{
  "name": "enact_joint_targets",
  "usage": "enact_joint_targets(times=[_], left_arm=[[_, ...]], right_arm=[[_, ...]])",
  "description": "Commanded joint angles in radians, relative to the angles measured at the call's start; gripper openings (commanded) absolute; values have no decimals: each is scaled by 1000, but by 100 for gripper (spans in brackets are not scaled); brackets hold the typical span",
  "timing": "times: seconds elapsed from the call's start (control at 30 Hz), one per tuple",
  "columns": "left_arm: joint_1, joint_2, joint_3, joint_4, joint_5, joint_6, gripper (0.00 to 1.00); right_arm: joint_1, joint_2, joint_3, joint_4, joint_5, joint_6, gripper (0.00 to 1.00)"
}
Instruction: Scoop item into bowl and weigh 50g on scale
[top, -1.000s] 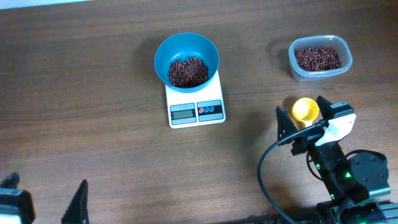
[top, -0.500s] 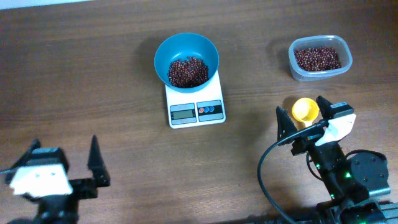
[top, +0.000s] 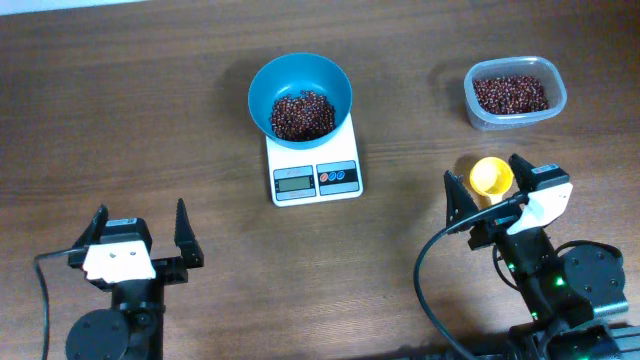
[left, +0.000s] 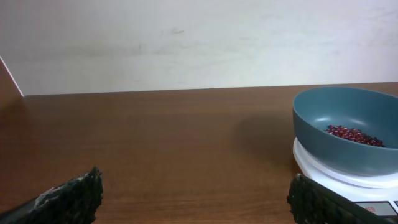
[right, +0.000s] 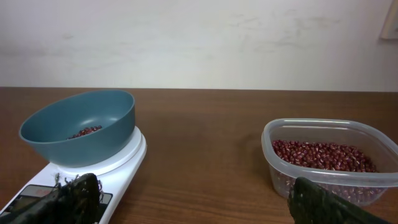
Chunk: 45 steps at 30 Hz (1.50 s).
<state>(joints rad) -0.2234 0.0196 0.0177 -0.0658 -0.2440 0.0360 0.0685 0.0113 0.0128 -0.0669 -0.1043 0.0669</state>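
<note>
The teal-blue bowl (top: 300, 78) stands on the white scale (top: 314, 178) at centre back, with a heap of red-brown beans (top: 303, 115) in it. More beans (top: 511, 94) fill a clear tub (top: 515, 112) at the back right. My left gripper (top: 140, 212) hovers open at the front left, empty, well short of the scale. In the left wrist view the gripper (left: 196, 199) faces bare wood, with the bowl (left: 348, 146) to its right. My right gripper (top: 483, 170) is open at the front right; its view (right: 199, 202) shows bowl (right: 78, 140) left, tub (right: 329, 180) right.
A small round yellow scoop (top: 490, 176) lies on the table between the right gripper's fingers as seen from overhead; it does not show in the right wrist view. A black cable (top: 425, 270) loops beside the right arm.
The left arm has come in from the bottom-left corner and moved right and up into fuller view, jaws wide throughout. The right arm, bowl, scale and tub have not moved.
</note>
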Motion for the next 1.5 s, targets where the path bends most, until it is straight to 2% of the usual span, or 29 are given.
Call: enact_joint_targets(times=[0.0,0.17,0.33,1.47], left_arm=[[-3,5,-8,5,-7,-6,99],[0,2,-8,5,-7,-6,99],[138,1,-8,5,-7,-6,99],[128,-4,-8,5,-7,-6,99]], right_arm=[[9,-8,-7,-4,8,-8,99],[9,-8,-7,-4,8,-8,99],[9,-8,-7,-4,8,-8,99],[9,-8,-7,-4,8,-8,99]])
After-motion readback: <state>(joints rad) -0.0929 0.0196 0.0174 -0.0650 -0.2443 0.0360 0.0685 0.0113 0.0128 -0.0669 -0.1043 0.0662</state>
